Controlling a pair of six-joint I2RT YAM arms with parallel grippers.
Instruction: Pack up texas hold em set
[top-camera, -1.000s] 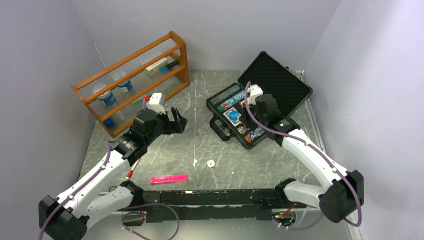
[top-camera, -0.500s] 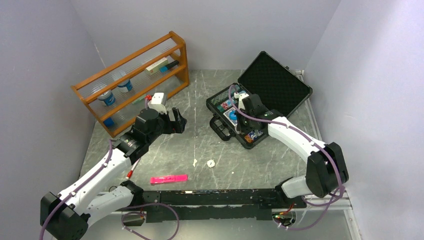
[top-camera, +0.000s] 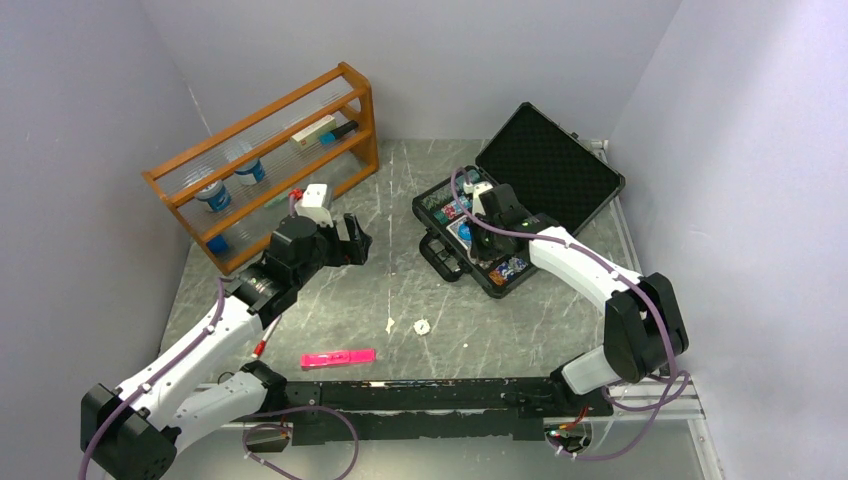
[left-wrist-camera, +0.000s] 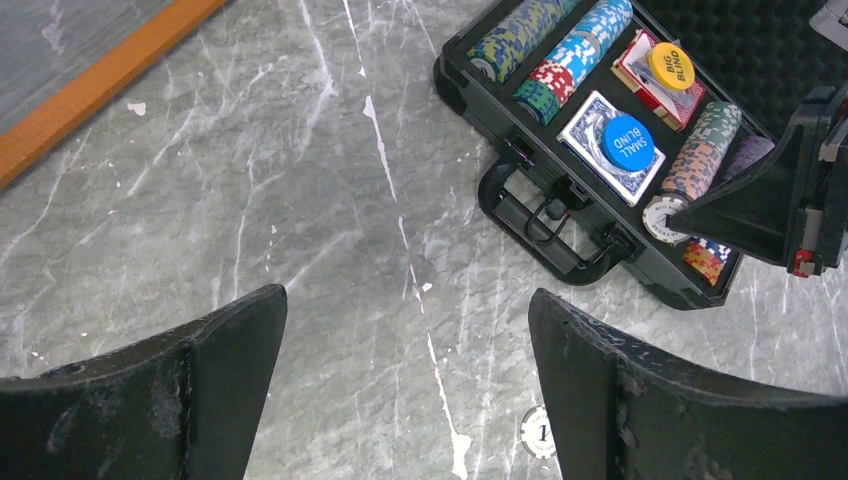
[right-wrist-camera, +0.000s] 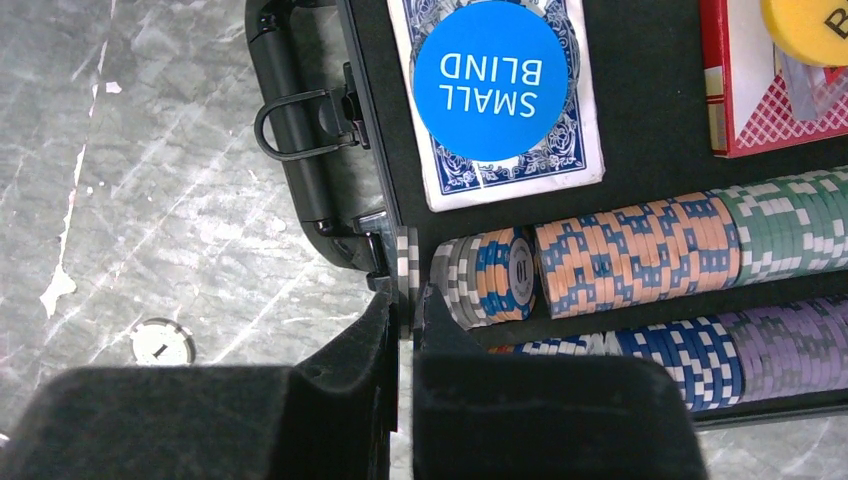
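Looking down on the grey marbled tabletop (top-camera: 400, 290), I count one wooden rack (top-camera: 245, 122) at the back left and one black case (top-camera: 548, 165) at the back right, its lid propped open with the foam showing. My left pincer (top-camera: 355, 240) hangs over bare tabletop between the rack and the case, fingers spread wide with nothing between them. My right pincer (right-wrist-camera: 405, 300) is low over the near edge of the case tray, just beside the handle (right-wrist-camera: 300, 130), pinched tight on one grey-and-white chip (right-wrist-camera: 405, 262) held on edge. In the tray I count four rows of poker chips (left-wrist-camera: 590, 40), two on each side. Between them lie two card decks: one blue deck (right-wrist-camera: 570, 160) with one blue button (right-wrist-camera: 490, 78) on top, and one red deck (right-wrist-camera: 760, 110) with one yellow button (right-wrist-camera: 805, 20) on it. One pink marker (top-camera: 338, 357) lies near the arm bases. One small white disc (top-camera: 421, 326) sits loose on the tabletop, apart from the case.
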